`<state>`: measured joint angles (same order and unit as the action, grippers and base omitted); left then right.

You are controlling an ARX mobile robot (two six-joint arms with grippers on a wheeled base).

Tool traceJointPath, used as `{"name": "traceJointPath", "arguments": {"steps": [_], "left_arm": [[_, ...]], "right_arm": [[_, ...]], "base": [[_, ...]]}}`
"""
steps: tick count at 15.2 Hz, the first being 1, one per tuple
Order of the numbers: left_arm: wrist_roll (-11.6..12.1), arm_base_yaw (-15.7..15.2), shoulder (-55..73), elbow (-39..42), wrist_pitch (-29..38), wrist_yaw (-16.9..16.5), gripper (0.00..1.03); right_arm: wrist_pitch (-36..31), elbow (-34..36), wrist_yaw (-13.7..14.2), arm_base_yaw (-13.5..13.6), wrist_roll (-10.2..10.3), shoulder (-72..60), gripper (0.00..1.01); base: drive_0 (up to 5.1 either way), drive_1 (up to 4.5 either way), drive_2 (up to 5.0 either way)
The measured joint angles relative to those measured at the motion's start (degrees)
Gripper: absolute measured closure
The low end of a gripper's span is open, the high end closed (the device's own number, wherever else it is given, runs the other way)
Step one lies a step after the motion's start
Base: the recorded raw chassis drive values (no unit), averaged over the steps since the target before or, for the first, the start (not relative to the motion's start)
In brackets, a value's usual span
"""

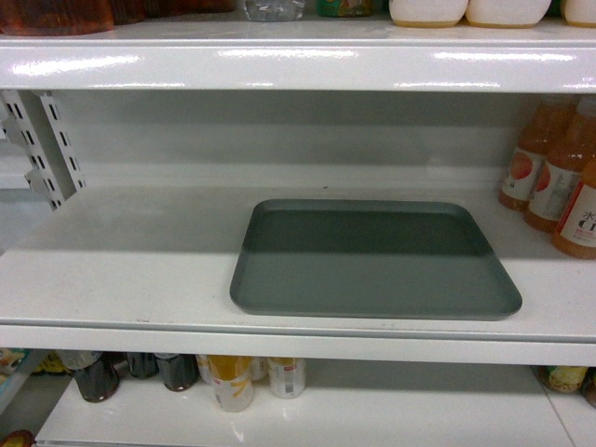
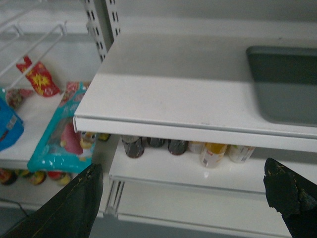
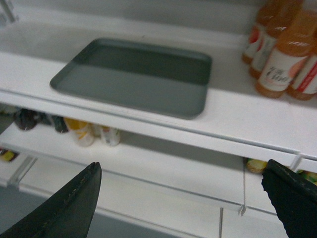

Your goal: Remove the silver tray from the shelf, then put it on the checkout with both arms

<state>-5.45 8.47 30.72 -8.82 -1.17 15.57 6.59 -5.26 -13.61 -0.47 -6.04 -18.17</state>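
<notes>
Left hand [image 2: 183, 198] and right hand [image 3: 181, 198] are both hanging wide open, holding nothing, below the shelf [image 1: 112, 270] edge. Silver tray [image 1: 372, 261] is sitting untouched at frame centre; lift and checkout placement remaining.

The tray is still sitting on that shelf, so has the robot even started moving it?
Nothing is done yet: the tray lies flat on the shelf, beside the orange bottles. In hand: both wrist views show an open gripper, left and right, in front of the shelf edge and below it, touching nothing. Left: grasp the tray with both arms, lift it off, and carry it to the checkout, which is not in view.
</notes>
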Motion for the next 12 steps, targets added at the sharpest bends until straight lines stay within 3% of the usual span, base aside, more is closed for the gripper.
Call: {"name": "traceJointPath", "arguments": {"steps": [1,2,5,7,9,10,12], "left_arm": [[-1.03,-0.92,14.14,-2.10,7.41,-4.74,0.05],[-1.31,-0.63,26.36,-5.20,13.27,-9.03,0.05],[-1.16,-0.57,34.97,-7.85,16.81,-11.52,0.05],[-0.52,0.26,51.25,-15.15,21.03,-13.05,0.05],[-0.74,1.07,63.36,-22.21,23.04,-13.05,0.05],[-3.41,2.40,75.91,-32.46,21.70,-12.83,0.05],[-4.87,4.83,93.20,-53.27,14.71,-12.35,0.05]], "right_arm": [[-5.62,-0.39,-0.31,3.34,-0.46,-9.99,0.03],[-12.39,-1.33,1.62,5.55,-0.70,-20.04,0.03],[-18.03,-2.78,3.21,6.93,-0.68,-28.00,0.03],[-28.06,-7.85,4.94,8.11,0.96,-45.20,0.03],[-32.26,-13.27,5.86,9.18,2.40,-57.61,0.03],[-34.25,-22.60,6.40,10.03,4.33,-73.09,0.03],[-29.03,-44.26,11.69,10.97,5.55,-96.56,0.03]], "base": [[0.0,0.00,0.0],[0.0,0.00,0.0],[0.0,0.00,0.0],[0.0,0.00,0.0],[0.0,0.00,0.0],[0.0,0.00,0.0],[0.0,0.00,0.0]]}}
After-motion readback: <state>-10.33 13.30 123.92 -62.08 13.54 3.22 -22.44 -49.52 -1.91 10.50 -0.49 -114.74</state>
